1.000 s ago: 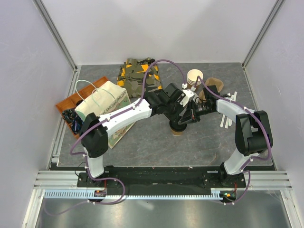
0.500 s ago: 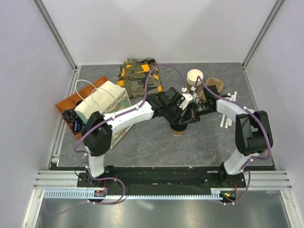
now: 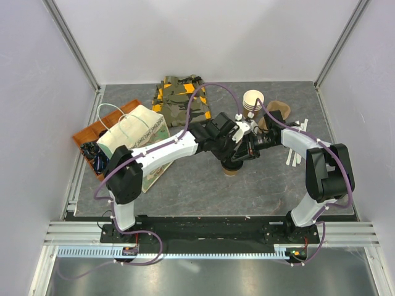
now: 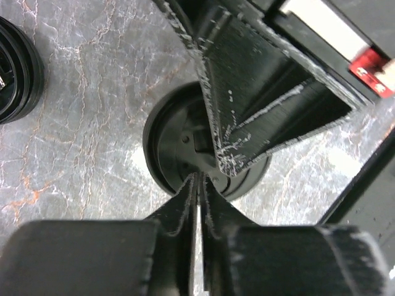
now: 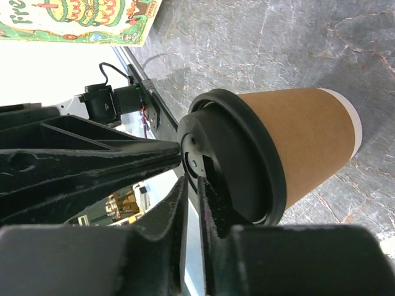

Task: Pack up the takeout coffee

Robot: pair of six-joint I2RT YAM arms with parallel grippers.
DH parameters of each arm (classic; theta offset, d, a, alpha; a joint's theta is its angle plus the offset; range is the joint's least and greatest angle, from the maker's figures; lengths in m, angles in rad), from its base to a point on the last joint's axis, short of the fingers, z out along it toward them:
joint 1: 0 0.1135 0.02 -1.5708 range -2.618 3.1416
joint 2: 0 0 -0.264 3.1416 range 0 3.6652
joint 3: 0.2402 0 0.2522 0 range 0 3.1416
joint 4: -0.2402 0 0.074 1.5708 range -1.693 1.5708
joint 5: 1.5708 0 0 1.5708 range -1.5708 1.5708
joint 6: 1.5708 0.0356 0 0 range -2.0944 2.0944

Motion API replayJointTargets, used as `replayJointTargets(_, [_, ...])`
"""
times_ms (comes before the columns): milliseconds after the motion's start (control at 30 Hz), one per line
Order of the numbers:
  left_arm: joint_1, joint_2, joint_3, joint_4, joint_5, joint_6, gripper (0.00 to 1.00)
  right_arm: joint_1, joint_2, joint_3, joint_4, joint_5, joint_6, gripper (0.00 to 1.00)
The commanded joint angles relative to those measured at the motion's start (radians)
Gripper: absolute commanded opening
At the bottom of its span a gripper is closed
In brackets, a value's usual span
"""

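Note:
The takeout coffee (image 3: 231, 169), a brown kraft cup (image 5: 302, 139) with a black lid (image 5: 231, 163), stands upright mid-table. In the left wrist view I look straight down on the lid (image 4: 170, 154). My left gripper (image 4: 199, 180) is shut, its tips on the lid's top. My right gripper (image 5: 192, 180) is also shut, tips against the lid's centre. The two grippers meet tip to tip over the lid (image 3: 236, 155). Neither grips the cup. The printed paper bag (image 3: 133, 139) lies at the left.
A stack of lidless cups (image 3: 253, 102) and a brown sleeve (image 3: 279, 111) stand behind the right arm. Wooden stirrers (image 3: 295, 151) lie at the right. An orange tray (image 3: 92, 132) sits far left, a camouflage cloth (image 3: 182, 98) at the back. Loose black lids (image 4: 15, 68) lie near the cup.
My left gripper has edged slightly down, closer over the lid. The right arm and the cup have not visibly moved.

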Motion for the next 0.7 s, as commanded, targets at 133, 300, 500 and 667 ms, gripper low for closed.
replayJointTargets(133, [-0.004, -0.1, 0.112, -0.057, 0.022, 0.067, 0.28, 0.009, -0.05, 0.073, 0.021, 0.007, -0.011, 0.24])
replayJointTargets(300, [-0.006, -0.131, 0.181, -0.082, 0.037, 0.086, 0.44, 0.007, -0.061, 0.116, 0.021, -0.01, 0.007, 0.27])
replayJointTargets(500, [-0.004, -0.172, 0.268, -0.133, 0.077, 0.096, 0.64, 0.009, -0.102, 0.161, 0.018, -0.022, 0.024, 0.35])
replayJointTargets(667, [-0.004, -0.247, 0.305, -0.159, 0.111, 0.107, 0.89, 0.007, -0.162, 0.225, -0.001, -0.004, 0.02, 0.5])
